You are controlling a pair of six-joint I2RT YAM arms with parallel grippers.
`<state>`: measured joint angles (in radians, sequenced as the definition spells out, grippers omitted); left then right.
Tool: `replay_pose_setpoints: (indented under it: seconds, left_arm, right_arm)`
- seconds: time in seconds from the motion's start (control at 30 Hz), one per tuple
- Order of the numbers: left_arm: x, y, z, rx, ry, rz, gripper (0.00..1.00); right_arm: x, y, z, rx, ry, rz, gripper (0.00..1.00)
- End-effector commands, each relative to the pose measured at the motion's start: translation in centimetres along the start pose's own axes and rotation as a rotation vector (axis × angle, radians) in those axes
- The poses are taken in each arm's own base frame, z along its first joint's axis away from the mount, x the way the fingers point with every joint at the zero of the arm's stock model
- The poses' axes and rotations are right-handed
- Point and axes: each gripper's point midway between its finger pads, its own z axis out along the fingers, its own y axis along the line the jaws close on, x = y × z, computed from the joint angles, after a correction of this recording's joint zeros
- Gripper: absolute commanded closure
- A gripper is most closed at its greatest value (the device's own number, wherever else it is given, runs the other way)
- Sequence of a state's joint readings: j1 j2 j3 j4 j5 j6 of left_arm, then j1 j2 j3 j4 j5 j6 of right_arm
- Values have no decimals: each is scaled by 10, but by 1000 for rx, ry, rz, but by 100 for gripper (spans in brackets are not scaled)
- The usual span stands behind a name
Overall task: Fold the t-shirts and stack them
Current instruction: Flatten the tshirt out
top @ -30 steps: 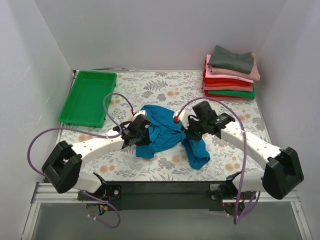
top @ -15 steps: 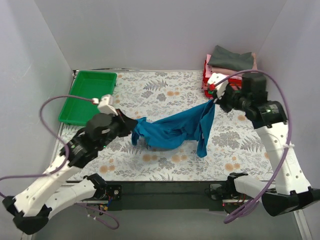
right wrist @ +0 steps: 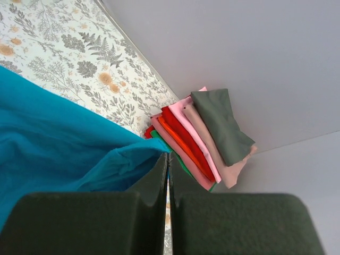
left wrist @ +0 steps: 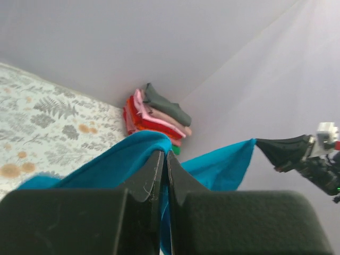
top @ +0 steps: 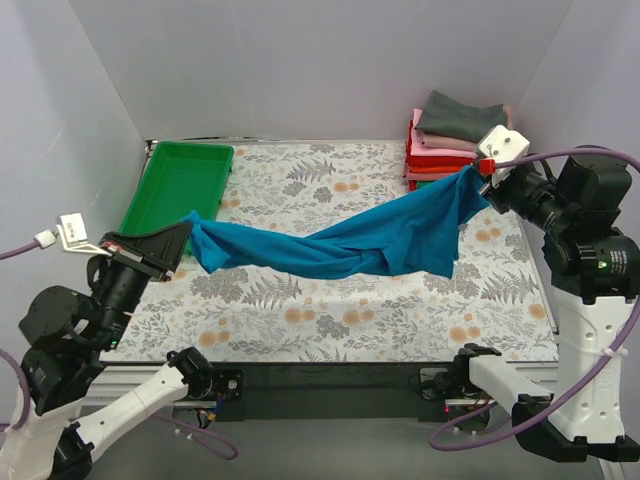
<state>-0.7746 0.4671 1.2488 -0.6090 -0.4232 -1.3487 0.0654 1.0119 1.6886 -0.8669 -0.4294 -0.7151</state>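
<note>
A teal-blue t-shirt hangs stretched in the air between my two grippers, sagging in the middle above the floral table. My left gripper is shut on its left end, raised near the green tray. My right gripper is shut on its right end, high beside the stack. The left wrist view shows the teal-blue t-shirt pinched between the jaws of the left gripper. In the right wrist view the teal-blue t-shirt bunches at the right gripper. A stack of folded t-shirts, grey on top, then pink, red and green, sits at the back right.
A green plastic tray lies at the back left of the floral tablecloth. Grey walls close in the back and both sides. The folded stack appears just beyond the right jaws, and in the distance as the folded stack from the left wrist.
Both arms have lifted and pulled apart, left gripper toward the left, right gripper toward the right. The bunched teal-blue t-shirt has risen off the table and been stretched out between them.
</note>
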Motion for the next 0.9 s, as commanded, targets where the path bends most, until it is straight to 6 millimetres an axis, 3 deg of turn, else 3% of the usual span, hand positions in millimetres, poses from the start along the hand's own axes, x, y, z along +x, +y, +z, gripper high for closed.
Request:
replay_pose_setpoints:
  seconds: [0.0,0.03,0.13,0.17,0.2,0.23,0.27,0.3,0.33,0.37,0.43,0.5,0.53,0.57,0.6,0.73,0.87]
  left_arm:
    - [44,52,14,-177,65,69,100]
    - [50,65,17,-231,58,78,100]
    - [112,126,31,-418,133,124,100]
    - [138,147,31,-474,174,124,100]
    - [170,173,34,-563,238,148,100]
    - [185,186,33,-607,269,157,100]
    - [204,204,30,-673,314,167,85]
    - [220,215,29,-719,369,199,55]
    - [224,220,27,-744,389,212,46]
    - [227,223,26,-780,421,239,35]
    - [221,216,26,-771,458,283,31]
    - [220,186,29,-592,538,304,31]
    - [241,159,26,-390,653,278,31]
    - [241,157,27,-383,649,275,31]
    - [253,159,22,-365,700,267,31]
    - [299,172,0,-385,895,207,35]
    - [309,179,-8,-402,916,172,36]
  right_arm:
    - [27,-4,22,17,50,66,99]
    - [50,3,40,-5,84,103,99]
    - [105,35,91,-146,162,269,99]
    - [134,49,113,-196,218,354,99]
    - [166,57,133,-204,296,409,95]
    - [199,57,150,-172,387,447,75]
    - [226,52,160,-127,473,454,60]
    - [236,50,163,-103,507,470,52]
    - [250,48,165,-82,547,478,50]
    - [250,47,163,-85,542,484,47]
    - [252,65,151,-138,529,469,42]
    - [235,105,125,-346,437,375,33]
    - [244,149,103,-523,414,333,24]
    - [249,158,97,-552,430,329,24]
    - [256,168,94,-589,450,346,24]
    - [281,183,91,-622,542,400,27]
    - [295,194,97,-665,582,472,31]
